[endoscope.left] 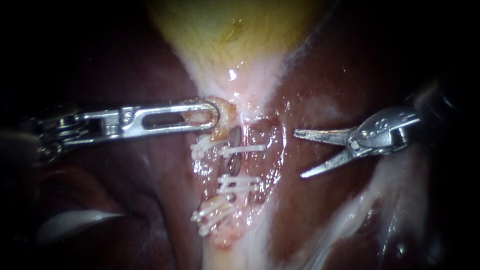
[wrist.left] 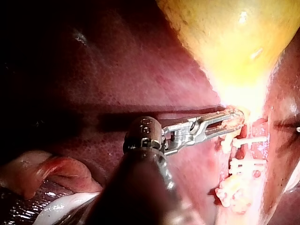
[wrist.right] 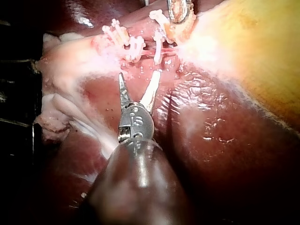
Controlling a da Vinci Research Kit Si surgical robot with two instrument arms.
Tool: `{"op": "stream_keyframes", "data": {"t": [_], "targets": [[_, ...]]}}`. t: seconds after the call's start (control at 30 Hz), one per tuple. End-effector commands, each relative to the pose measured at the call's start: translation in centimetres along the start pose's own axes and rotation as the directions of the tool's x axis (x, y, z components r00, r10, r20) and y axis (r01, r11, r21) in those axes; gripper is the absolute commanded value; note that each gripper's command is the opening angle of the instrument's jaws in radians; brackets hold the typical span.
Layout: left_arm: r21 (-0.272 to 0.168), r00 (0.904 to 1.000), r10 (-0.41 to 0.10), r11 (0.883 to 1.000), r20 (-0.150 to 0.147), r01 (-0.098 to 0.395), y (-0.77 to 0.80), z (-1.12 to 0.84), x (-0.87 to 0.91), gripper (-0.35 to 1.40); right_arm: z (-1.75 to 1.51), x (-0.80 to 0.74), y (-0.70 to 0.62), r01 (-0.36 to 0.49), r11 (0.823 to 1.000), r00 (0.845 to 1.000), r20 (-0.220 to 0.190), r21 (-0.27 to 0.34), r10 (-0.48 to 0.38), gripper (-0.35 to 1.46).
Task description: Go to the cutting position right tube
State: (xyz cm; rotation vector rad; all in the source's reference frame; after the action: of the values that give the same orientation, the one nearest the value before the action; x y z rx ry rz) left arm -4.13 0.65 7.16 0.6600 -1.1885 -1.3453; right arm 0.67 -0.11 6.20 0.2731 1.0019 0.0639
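- The gallbladder [endoscope.left: 235, 30] runs off the endoscope view's upper edge.
- The shafts of the left instrument [endoscope.left: 212, 114] and right instrument [endoscope.left: 299, 154] vanish into darkness at the sides.
- The white clips [endoscope.left: 240, 149] crowd together, and what each one sits on is too small to tell.

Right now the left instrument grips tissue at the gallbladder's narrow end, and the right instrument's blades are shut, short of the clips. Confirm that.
One thing is wrong: the right instrument has its blades open, with a clear gap between them, as the endoscope view shows. The rest holds: it lies short of the clips, and the left instrument grips tissue at the gallbladder's narrow end.
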Motion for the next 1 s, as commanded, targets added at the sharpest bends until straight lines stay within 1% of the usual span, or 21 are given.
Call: {"op": "stream_keyframes", "data": {"t": [0.03,0.17,0.27,0.33,0.43,0.5,0.6,0.7,0.9,1.0], "targets": [[0.000,1.0000,0.000,1.000,0.000,0.000,0.00,0.00,0.00,-0.35,0.00,0.00,0.00,0.000,1.000,1.000,0.000,0.000,0.000,1.44],[0.001,1.0000,-0.001,1.000,-0.002,0.001,-0.01,-0.05,-0.02,-0.35,0.00,0.00,0.00,0.006,1.000,1.000,0.001,0.000,-0.006,1.44],[0.004,1.0000,-0.005,1.000,-0.006,0.005,-0.05,-0.15,-0.07,-0.35,0.00,0.00,0.00,0.000,1.000,1.000,0.001,0.000,0.000,1.44],[0.010,0.9999,-0.009,1.000,-0.014,0.009,-0.10,-0.24,-0.15,-0.35,0.00,0.00,0.00,0.000,1.000,1.000,0.001,-0.001,0.000,1.44],[-0.002,0.9998,-0.017,1.000,-0.012,0.017,-0.19,-0.39,-0.27,-0.35,0.01,0.01,0.00,-0.006,1.000,1.000,0.002,-0.004,0.006,1.44],[0.001,0.9997,-0.023,1.000,0.001,0.023,-0.27,-0.49,-0.34,-0.35,0.01,0.01,0.00,-0.012,1.000,1.000,0.001,-0.002,0.012,1.44],[0.002,0.9993,-0.036,0.999,0.013,0.036,-0.33,-0.59,-0.41,-0.35,0.02,0.02,-0.01,-0.013,1.000,1.000,-0.001,0.000,0.013,1.44],[0.000,0.9994,-0.032,1.000,0.017,0.032,-0.33,-0.63,-0.44,-0.35,0.04,0.04,-0.01,-0.019,1.000,1.000,-0.002,0.002,0.019,1.44],[-0.001,0.9993,-0.031,1.000,0.018,0.031,-0.31,-0.63,-0.44,-0.35,0.07,0.07,-0.04,-0.049,0.999,0.999,-0.010,0.015,0.049,1.44],[-0.002,0.9993,-0.031,1.000,0.018,0.031,-0.31,-0.63,-0.44,-0.35,0.14,0.06,-0.07,-0.094,0.995,0.995,-0.021,0.033,0.095,1.44]]}}
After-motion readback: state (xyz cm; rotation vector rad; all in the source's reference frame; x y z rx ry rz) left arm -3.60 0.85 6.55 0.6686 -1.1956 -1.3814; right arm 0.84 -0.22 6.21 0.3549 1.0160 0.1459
